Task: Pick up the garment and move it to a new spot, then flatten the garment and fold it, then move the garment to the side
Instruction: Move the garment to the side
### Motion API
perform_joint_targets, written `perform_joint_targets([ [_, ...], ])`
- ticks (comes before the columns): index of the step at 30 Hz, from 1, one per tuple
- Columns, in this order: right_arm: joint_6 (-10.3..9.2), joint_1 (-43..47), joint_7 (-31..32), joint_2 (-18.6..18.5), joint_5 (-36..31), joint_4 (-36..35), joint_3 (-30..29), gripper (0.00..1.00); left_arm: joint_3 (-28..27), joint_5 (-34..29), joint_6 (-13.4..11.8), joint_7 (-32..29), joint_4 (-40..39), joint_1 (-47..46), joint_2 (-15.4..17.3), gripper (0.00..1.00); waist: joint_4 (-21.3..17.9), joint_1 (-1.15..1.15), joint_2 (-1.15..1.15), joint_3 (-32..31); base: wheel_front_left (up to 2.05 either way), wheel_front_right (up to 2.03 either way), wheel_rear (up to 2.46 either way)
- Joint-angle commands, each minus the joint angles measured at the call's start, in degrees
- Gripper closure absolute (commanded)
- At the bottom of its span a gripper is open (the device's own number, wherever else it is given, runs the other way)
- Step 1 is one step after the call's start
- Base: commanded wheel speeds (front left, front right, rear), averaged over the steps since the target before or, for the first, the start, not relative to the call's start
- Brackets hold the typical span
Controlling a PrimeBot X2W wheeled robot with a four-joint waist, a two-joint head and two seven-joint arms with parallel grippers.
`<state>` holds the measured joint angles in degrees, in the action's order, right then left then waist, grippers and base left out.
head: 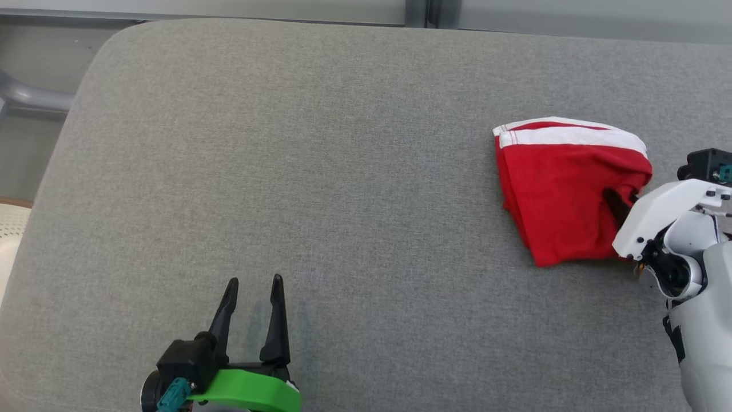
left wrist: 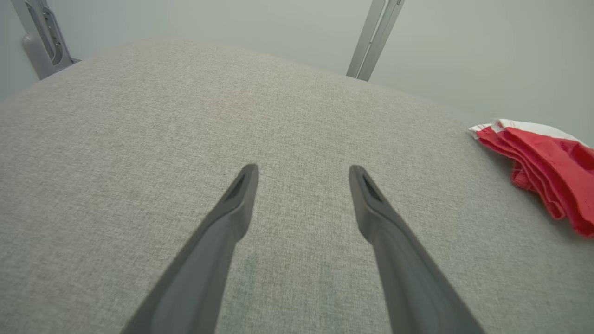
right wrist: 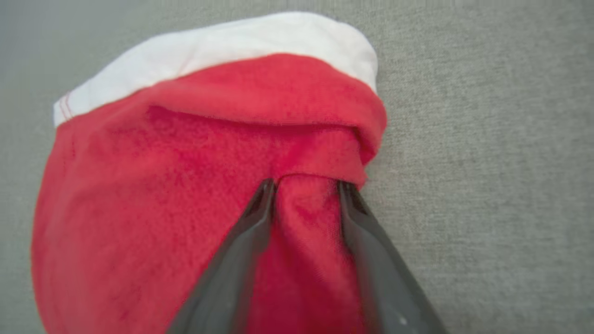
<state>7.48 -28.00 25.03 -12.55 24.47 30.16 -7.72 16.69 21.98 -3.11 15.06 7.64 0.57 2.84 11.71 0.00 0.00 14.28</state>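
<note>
Right wrist view, right end effector [right wrist: 306, 184] pinching red garment [right wrist: 139, 185]

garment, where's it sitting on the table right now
In the head view the garment lies on the right side of the grey table, well away from the left gripper. The right gripper has a bunch of its edge between its fingers.

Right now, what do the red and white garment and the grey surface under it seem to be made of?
Garment: soft knit cloth, probably cotton jersey, matte; it folds in limp layers, with a fuzzy nap and a stitched white band.
Grey surface: coarse woven upholstery fabric, matte, likely over padding; visible weave and rounded corner.
</note>
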Motion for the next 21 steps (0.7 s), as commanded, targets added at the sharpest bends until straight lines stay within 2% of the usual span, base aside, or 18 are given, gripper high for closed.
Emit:
perform_joint_targets([
  [1,0.02,-0.9,-0.3,-0.5,1.0,-0.9,0.6,1.00,-0.6,-0.2,-0.3,0.1,-0.3,-0.3,0.1,0.00,-3.2,0.00,0.00,0.0,0.00,0.00,0.00],
  [3,0.01,-1.6,0.1,-2.5,2.0,-3.1,1.5,1.00,-1.2,-0.9,0.2,0.1,-0.4,-0.5,0.1,0.00,-5.9,0.00,0.00,0.5,0.00,0.00,0.00],
  [7,-0.01,-2.7,2.7,-9.4,3.5,-8.7,2.4,1.00,-1.2,-3.4,2.1,0.1,0.4,-3.3,0.1,0.00,-10.3,0.00,0.00,2.6,0.00,0.00,0.00],
  [12,0.01,-5.0,8.7,-19.0,5.0,-13.7,1.5,1.00,-1.4,-2.6,4.2,0.1,1.2,-7.2,0.2,0.00,-12.6,0.00,0.00,6.2,0.00,0.00,0.00],
  [21,-0.01,-9.0,13.3,-28.3,1.5,-7.5,-0.3,1.00,-0.8,-1.5,5.0,0.1,3.1,-8.4,0.2,0.00,-11.9,0.00,0.00,10.1,0.00,0.00,0.00],
])
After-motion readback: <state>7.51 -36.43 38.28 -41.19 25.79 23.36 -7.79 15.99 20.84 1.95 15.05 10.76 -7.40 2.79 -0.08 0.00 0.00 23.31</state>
